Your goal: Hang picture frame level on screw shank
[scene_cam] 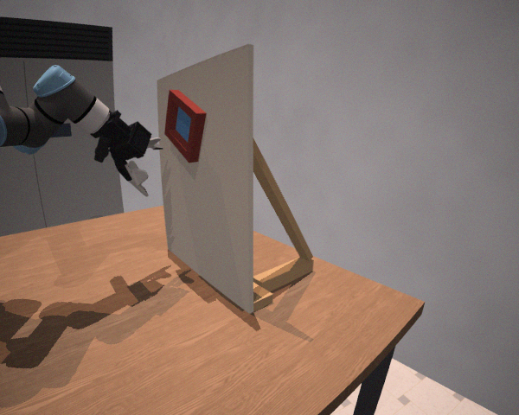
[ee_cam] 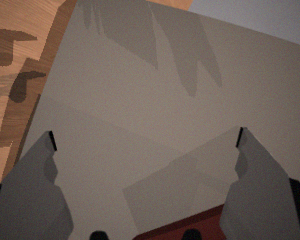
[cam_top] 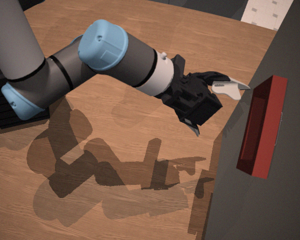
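The red picture frame is up on the grey board, well above the tabletop. Its front, with a blue centre, faces out from the board on the arm's side. It hangs tilted rather than level: in the exterior view its top edge drops to the right while the board's top edge rises. Its outline looks nearly square, so a long axis is hard to name. The jaws are wide open and hold nothing, their pale fingers near the frame, seemingly not touching it. The frame hides the screw.
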Controlling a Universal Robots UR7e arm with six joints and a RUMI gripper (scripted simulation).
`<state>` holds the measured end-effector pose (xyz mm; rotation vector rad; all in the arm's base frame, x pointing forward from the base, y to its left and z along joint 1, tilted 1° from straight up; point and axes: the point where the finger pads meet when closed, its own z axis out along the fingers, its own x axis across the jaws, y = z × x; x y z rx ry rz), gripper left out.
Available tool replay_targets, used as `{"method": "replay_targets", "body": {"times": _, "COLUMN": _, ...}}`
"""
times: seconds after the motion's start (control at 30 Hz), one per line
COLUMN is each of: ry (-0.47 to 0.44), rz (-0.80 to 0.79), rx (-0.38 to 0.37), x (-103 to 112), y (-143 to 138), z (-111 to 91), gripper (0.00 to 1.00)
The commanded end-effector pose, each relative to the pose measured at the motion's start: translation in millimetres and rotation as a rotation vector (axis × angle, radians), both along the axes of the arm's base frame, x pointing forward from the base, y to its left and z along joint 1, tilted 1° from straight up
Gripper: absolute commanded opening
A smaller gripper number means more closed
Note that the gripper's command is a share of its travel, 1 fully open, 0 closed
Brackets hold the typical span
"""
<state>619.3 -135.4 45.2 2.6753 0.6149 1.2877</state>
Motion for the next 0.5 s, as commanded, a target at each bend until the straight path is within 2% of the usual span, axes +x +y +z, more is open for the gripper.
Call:
{"method": "replay_targets", "body": {"times": 0.0, "ry": -0.008, "rz": 0.006, "rx": -0.012, "x": 0.5, "y": -1.5, "z": 1.6, "gripper": 1.00}}
{"method": "replay_targets", "body": {"times": 0.23, "ry": -0.035, "rz": 0.033, "rx": -0.066, "x": 1.7, "y": -7.6, "z": 5.9, "gripper": 1.00}}
{"method": "replay_targets", "body": {"times": 0.47, "ry": -0.080, "rz": 0.076, "rx": -0.156, "x": 3.3, "y": -17.6, "z": 13.3, "gripper": 1.00}}
